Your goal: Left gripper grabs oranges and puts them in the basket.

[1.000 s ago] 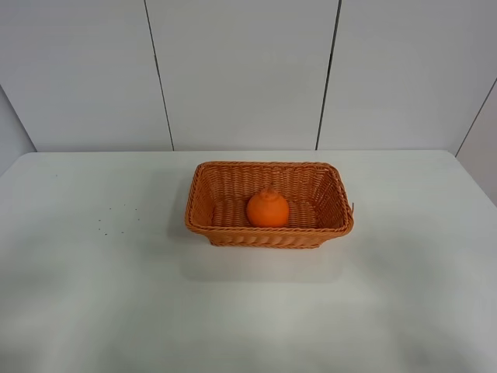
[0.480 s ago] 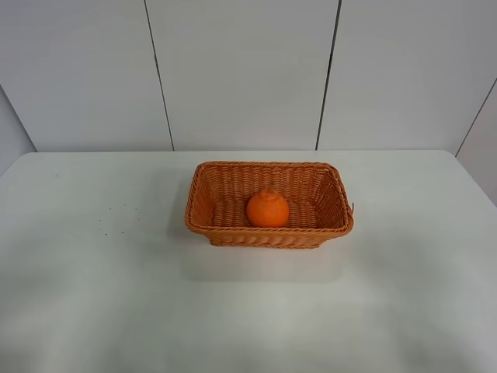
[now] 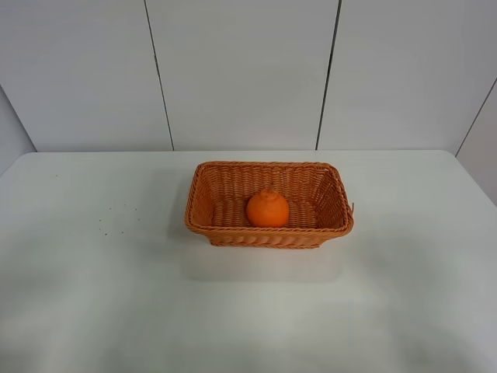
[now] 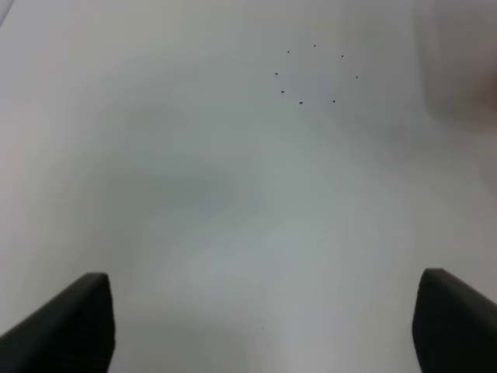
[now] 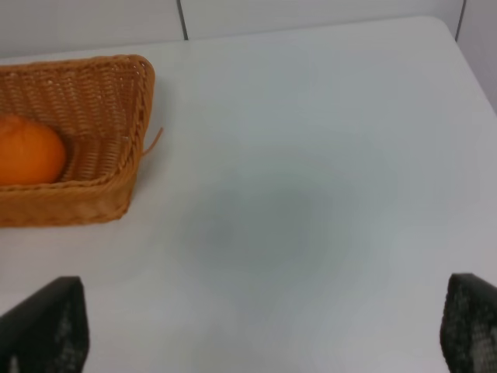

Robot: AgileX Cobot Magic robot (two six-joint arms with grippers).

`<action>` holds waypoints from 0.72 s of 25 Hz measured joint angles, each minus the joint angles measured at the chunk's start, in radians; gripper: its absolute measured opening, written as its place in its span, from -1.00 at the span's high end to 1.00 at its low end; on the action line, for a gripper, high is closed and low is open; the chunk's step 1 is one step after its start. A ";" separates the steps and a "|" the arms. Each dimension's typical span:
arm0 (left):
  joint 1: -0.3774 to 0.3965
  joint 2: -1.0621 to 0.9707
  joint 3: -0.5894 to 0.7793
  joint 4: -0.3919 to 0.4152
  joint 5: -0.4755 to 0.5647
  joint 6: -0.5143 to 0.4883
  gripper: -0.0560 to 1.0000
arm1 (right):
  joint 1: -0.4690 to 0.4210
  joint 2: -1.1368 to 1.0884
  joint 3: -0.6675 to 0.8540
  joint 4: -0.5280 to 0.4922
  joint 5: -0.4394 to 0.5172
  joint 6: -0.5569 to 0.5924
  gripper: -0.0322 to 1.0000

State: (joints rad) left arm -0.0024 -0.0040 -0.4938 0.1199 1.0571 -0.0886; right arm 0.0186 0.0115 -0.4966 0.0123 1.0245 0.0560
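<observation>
The orange (image 3: 268, 208) sits inside the woven wicker basket (image 3: 200, 194) in the middle of the white table; both also show in the right wrist view, the orange (image 5: 28, 151) in the basket (image 5: 116, 93). Neither arm shows in the exterior high view. My left gripper (image 4: 260, 322) is open and empty over bare table, its two black fingertips (image 4: 70, 326) wide apart. My right gripper (image 5: 260, 326) is open and empty, to the right of the basket, fingertips (image 5: 46, 326) spread wide.
The white table (image 3: 93, 272) runs to a pale panelled wall at the back. A ring of small dark specks (image 4: 314, 74) marks the table left of the basket; it also shows in the exterior high view (image 3: 116, 216).
</observation>
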 joint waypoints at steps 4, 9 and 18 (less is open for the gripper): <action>0.000 0.000 0.000 0.000 0.000 -0.002 -0.77 | 0.000 0.000 0.000 0.000 0.000 0.000 -0.41; 0.000 0.000 0.000 0.000 0.000 -0.003 -0.77 | 0.000 0.000 0.000 0.000 0.000 0.000 -0.41; 0.000 0.000 0.000 0.000 0.000 -0.004 -0.77 | 0.000 0.000 0.000 0.000 0.000 0.000 -0.41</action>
State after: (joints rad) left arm -0.0024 -0.0040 -0.4938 0.1199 1.0571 -0.0925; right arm 0.0186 0.0115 -0.4966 0.0123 1.0245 0.0560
